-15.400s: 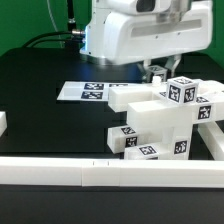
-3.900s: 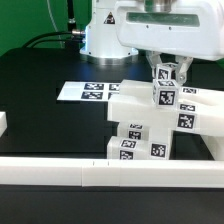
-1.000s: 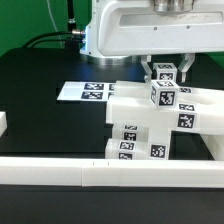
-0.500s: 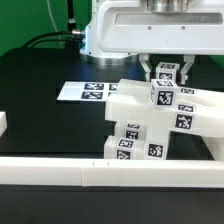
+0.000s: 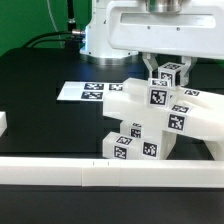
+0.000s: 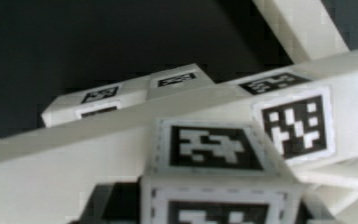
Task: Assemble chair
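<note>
The gripper is clamping a square post that is standing up from the partly joined chair, its jaws closed tight on the post's upper end. The chair is resting tilted on the black table, just behind the white border rail and near the marker board. The pieces appear rigid, chunky and smooth, likely light but slippery; flat opposing post faces are offering the soundest hold.
</note>
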Motion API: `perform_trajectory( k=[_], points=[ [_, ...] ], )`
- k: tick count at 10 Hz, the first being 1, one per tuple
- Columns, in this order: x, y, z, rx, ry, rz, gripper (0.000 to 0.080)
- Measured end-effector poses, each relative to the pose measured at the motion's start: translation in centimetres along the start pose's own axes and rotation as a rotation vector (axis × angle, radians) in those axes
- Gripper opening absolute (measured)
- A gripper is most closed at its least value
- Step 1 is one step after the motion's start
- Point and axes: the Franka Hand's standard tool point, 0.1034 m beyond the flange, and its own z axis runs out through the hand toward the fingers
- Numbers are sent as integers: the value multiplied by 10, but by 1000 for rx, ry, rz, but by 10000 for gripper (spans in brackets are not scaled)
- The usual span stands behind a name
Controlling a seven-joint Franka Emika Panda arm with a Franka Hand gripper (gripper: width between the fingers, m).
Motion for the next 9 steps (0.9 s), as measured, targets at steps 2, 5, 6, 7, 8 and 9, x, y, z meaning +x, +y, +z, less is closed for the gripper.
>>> perform_trajectory(
  k=[2,5,6,7,8,9],
  points=[
    [-1,-1,0,7,-6,110,282],
    [-7,-3,1,23,-29,452,282],
    [-8,-5,1,33,-31,538,282],
    [-8,-6,1,40,-30,582,282],
    [-8,-6,2,39,-31,619,282],
    [-8,-6,2,38,-31,618,282]
  ],
)
